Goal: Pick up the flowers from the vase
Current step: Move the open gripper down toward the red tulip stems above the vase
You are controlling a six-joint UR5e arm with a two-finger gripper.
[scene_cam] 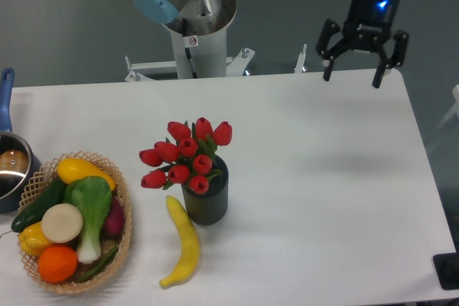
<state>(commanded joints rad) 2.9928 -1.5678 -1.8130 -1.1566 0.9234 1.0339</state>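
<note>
Pincer (pixel 352 75) hangs open and empty above the tabletop's (pixel 323 177) far edge, well apart from the flowers (pixel 185 155) in the vase (pixel 206 202).

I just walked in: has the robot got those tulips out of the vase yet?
Not yet. The red tulips sit in the ribbed vase, untouched. The gripper hangs open and empty over the table's far right edge. Reaching the flowers, gripping them and lifting them out all remain.

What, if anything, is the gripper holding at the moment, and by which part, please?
Nothing is held. The gripper hangs open and empty above the table's far right edge, well away from the flowers, which sit in the vase.
</note>
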